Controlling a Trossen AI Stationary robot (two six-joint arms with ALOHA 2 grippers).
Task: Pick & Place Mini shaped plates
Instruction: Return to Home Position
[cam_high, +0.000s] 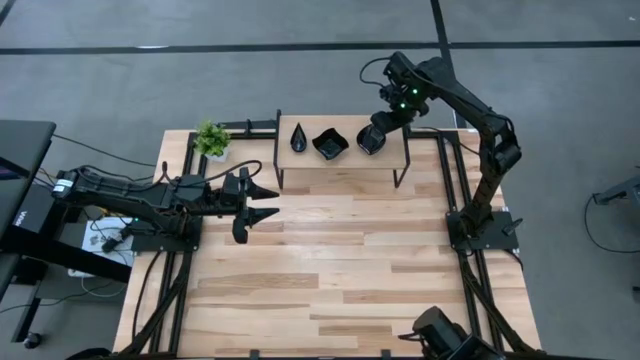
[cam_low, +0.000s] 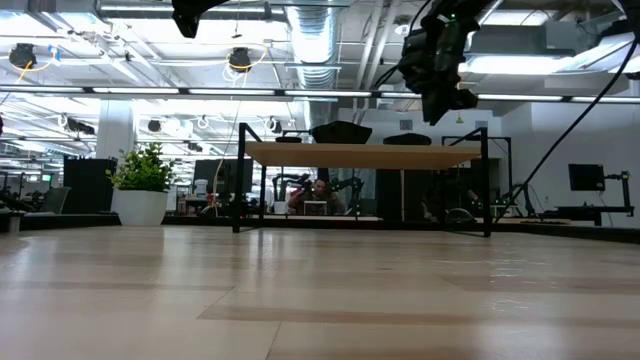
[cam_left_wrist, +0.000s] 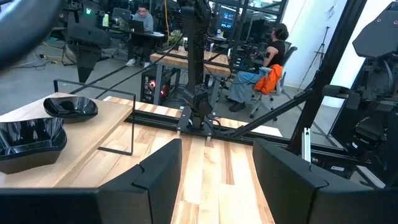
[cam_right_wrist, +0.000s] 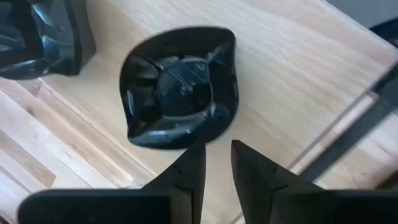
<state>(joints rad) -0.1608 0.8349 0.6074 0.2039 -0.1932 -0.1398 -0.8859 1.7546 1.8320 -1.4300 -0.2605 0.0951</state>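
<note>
Three glossy black mini plates sit on a small raised wooden shelf (cam_high: 345, 158) at the table's far side: a narrow teardrop (cam_high: 299, 137), a wavy-edged square (cam_high: 329, 144) and a third wavy dish (cam_high: 368, 143). My right gripper (cam_high: 385, 122) hovers above that third dish (cam_right_wrist: 180, 87), which rests flat on its base. Its fingers are a narrow gap apart and hold nothing. In the low view it (cam_low: 440, 95) hangs well clear of the shelf top. My left gripper (cam_high: 264, 203) waits open and empty over the table's left part, pointing across the table toward the right arm's base.
A small green potted plant (cam_high: 211, 139) stands at the table's far left corner, beside the shelf. The shelf has thin black metal legs (cam_low: 240, 180). Bare wooden tabletop (cam_high: 330, 270) stretches from the shelf to the near edge. People sit at desks in the room behind.
</note>
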